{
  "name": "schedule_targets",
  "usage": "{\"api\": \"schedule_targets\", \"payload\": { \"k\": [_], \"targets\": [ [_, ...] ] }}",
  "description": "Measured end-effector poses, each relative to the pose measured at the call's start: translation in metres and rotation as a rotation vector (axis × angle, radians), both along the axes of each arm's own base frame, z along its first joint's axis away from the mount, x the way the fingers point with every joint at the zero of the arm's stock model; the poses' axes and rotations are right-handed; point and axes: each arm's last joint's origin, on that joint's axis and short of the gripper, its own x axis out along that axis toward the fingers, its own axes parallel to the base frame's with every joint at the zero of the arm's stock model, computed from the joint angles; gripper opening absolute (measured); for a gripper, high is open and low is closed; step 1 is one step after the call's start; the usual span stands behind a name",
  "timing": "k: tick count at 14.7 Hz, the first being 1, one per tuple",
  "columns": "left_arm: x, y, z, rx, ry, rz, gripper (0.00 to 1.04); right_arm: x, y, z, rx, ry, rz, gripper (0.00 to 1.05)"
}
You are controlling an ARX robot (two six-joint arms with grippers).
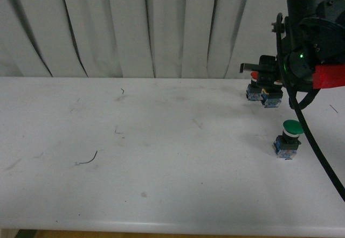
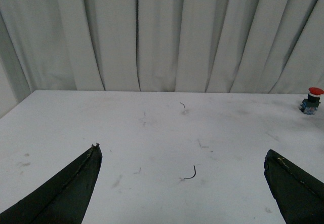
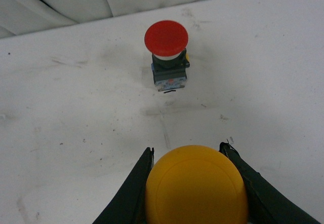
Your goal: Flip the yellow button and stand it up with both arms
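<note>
Right gripper (image 3: 187,149) tight around yellow button (image 3: 196,188), cap up, long axis near upright; left gripper (image 2: 182,149) spread wide

There are three push buttons in all: one yellow button (image 3: 196,186), one red button (image 3: 166,37) and one green button (image 1: 291,128). Two black grippers show, the left gripper (image 2: 183,149) and the right gripper (image 3: 187,148). There is one white table (image 1: 135,168) and one curtain (image 1: 135,28).

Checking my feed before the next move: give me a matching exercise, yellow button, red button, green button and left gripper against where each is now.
1 yellow button
2 red button
3 green button
4 left gripper

A open, over the table
B upright, free, near back edge
C upright, nearest front edge
D in the right gripper

Pairs: 1-D, 2-B, 3-C, 4-A
</note>
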Motion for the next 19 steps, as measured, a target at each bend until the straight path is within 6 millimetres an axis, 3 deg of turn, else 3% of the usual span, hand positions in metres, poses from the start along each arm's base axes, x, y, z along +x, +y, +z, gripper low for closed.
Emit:
{"api": "schedule_targets", "payload": {
  "k": [3,5,8,19],
  "targets": [
    [0.0,0.0,0.0,0.0,0.0,0.0,0.98,0.007,0.003,-0.007,0.003,0.018,0.0,0.36],
    [0.0,0.0,0.0,0.0,0.0,0.0,0.98,0.021,-0.025,-0.029,0.02,0.055,-0.049,0.36],
    [0.0,0.0,0.0,0.0,0.0,0.0,0.98,0.022,-0.033,-0.034,0.031,0.066,-0.053,0.36],
    [0.0,0.0,0.0,0.0,0.0,0.0,0.98,0.026,-0.021,-0.042,0.066,0.077,-0.032,0.36]
  ]
}}
